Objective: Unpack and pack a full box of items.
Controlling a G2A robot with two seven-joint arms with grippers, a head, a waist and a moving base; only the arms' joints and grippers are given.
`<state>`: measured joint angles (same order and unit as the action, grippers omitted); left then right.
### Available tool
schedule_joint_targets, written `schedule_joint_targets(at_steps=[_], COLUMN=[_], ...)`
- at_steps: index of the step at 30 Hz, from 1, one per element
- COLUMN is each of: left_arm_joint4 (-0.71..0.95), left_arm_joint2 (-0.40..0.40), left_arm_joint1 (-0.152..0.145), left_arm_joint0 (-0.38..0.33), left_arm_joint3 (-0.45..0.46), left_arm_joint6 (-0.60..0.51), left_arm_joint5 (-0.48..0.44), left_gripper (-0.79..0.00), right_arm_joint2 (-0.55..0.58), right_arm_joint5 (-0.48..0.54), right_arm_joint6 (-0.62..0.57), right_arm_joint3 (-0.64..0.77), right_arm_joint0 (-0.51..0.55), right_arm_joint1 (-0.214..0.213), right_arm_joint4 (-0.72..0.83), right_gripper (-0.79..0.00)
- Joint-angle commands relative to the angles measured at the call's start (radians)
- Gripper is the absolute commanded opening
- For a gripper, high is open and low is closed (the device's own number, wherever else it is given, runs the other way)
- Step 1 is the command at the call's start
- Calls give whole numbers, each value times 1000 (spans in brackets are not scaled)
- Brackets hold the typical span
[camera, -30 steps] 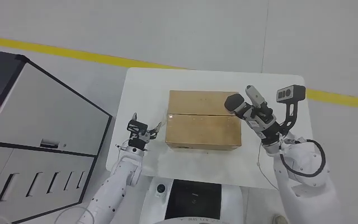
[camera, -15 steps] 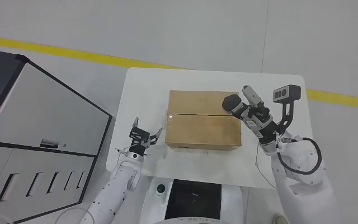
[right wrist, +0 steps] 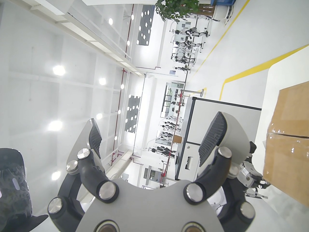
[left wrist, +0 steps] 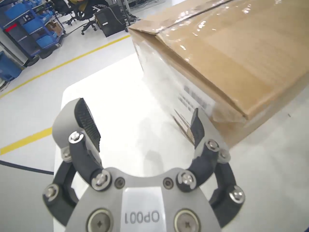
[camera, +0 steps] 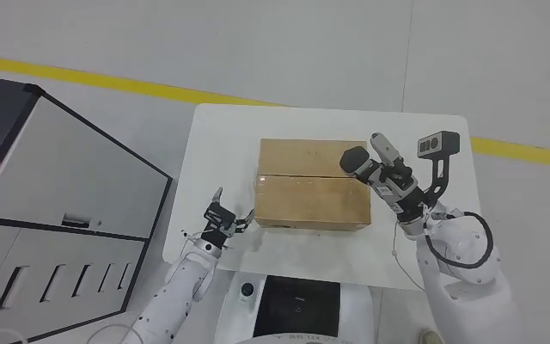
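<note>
A closed brown cardboard box point(camera: 314, 183), taped along its centre seam, sits in the middle of the white table point(camera: 223, 146). My left gripper point(camera: 228, 217) is low beside the box's near-left corner, open and holding nothing. In the left wrist view, the left gripper point(left wrist: 137, 109) faces the box point(left wrist: 229, 39) end with the printed label, one finger close to the corner. My right gripper point(camera: 371, 153) hangs raised over the box's right end. In the right wrist view it point(right wrist: 157, 121) is open, pointing sideways across the room, with the box point(right wrist: 289, 150) at the edge.
A large grey cabinet with dark frame point(camera: 69, 172) stands on the floor left of the table. A yellow floor line point(camera: 103, 82) runs behind. Bare table surface lies left, right and in front of the box.
My left gripper has slid back toward the robot and right, nearing the box's near-left corner. The right arm shifted slightly left over the box. The box stayed put.
</note>
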<state>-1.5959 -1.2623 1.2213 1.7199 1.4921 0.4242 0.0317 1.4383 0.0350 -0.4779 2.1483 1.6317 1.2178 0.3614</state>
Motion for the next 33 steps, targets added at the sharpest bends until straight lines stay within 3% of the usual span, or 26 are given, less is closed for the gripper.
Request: schedule_joint_targets(at_steps=[1, 8, 9, 10, 12, 16, 18, 19, 25, 28, 32, 33], left_arm_joint4=[41, 72, 80, 88, 102, 134, 146, 146, 125, 111, 104, 102], left_arm_joint2=[4, 30, 31, 31, 28, 21, 17, 17, 17, 17, 17, 17], left_arm_joint1=[6, 18, 20, 21, 24, 28, 30, 30, 31, 31, 31, 31], left_arm_joint0=[-10, -32, -34, -35, -37, -39, -37, -37, -31, -28, -25, -25], left_arm_joint3=[9, 1, 0, -1, -3, -6, -4, -4, -12, -15, -17, -17], left_arm_joint6=[-27, -58, -59, -61, -63, -52, -41, -39, -16, -3, 2, 2], left_arm_joint5=[29, 76, 84, 94, 106, 130, 136, 136, 130, 122, 117, 116], left_gripper=[0, 0, -31, -182, -413, -533, -705, -730, -686, -603, -625, -683], right_arm_joint2=[-3, -6, -6, -6, -6, -6, -7, -7, -19, -19, -15, -14], right_arm_joint5=[0, -3, -5, -6, -7, -8, -6, -6, -7, -7, -3, -4], right_arm_joint6=[2, 6, 6, 6, 9, 7, 4, 3, 5, 7, 7, 9], right_arm_joint3=[-1, -1, 0, 0, 1, -3, -7, -9, -11, -13, -11, -11], right_arm_joint0=[0, -2, -1, -1, 0, -1, -4, -6, -15, -16, -11, -9], right_arm_joint1=[0, -1, -1, -2, -2, -3, -3, -3, -3, -4, -5, -5], right_arm_joint4=[0, -2, -3, -4, -5, -2, 0, 1, 2, 2, 3, 5], right_gripper=[0, 0, 0, 0, 0, 0, 0, 0, 0, 0, 0, 0])
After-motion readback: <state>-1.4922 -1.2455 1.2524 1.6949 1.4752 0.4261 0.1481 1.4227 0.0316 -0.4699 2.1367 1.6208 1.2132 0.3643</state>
